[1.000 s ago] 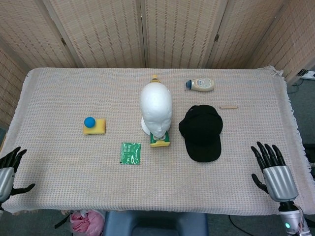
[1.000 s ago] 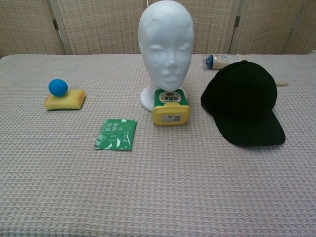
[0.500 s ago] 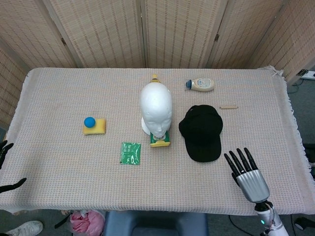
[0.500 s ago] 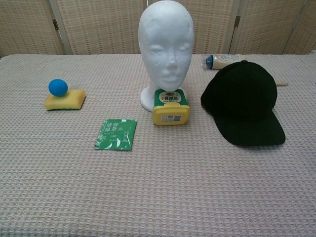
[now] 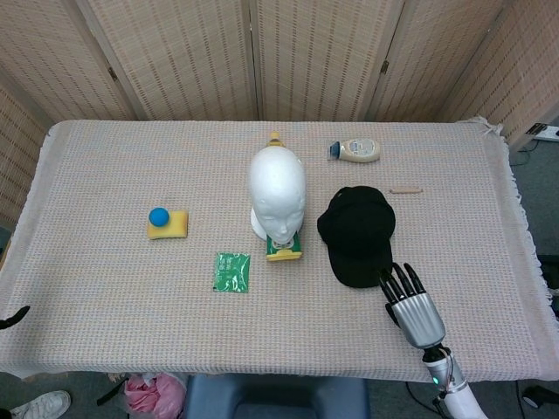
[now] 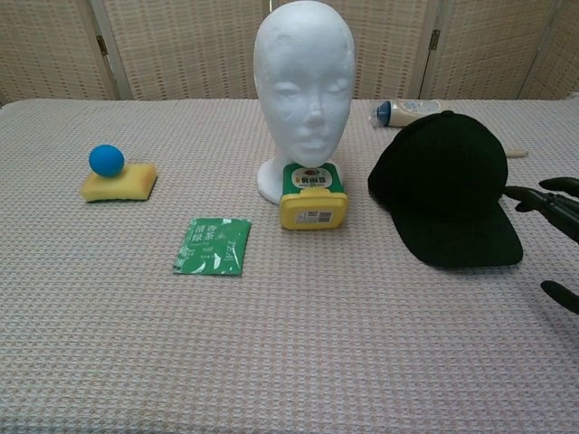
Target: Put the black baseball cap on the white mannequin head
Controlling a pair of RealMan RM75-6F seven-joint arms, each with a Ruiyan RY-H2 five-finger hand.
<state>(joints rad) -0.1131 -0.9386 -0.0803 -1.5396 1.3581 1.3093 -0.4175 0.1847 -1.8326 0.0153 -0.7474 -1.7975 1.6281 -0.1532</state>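
The black baseball cap (image 5: 356, 229) lies flat on the cloth, brim toward me, to the right of the white mannequin head (image 5: 278, 194). The head stands upright, bare, facing me. In the chest view the cap (image 6: 443, 176) sits right of the mannequin head (image 6: 304, 86). My right hand (image 5: 411, 307) hovers just right of the brim's front corner, fingers spread and holding nothing. Its fingertips (image 6: 554, 201) enter the chest view at the right edge, close to the cap. Of my left hand (image 5: 10, 316) only a dark tip shows at the left edge.
A yellow-and-green tub (image 6: 312, 193) stands against the mannequin's base. A green sachet (image 5: 231, 271) lies front left of it. A blue ball (image 5: 158, 216) rests on a yellow sponge (image 5: 171, 227) at left. A squeeze bottle (image 5: 355, 151) and a wooden stick (image 5: 405, 189) lie behind the cap.
My right hand has moved left and down from the table's right edge to beside the cap's brim. My left hand has drawn back almost out of the left edge.
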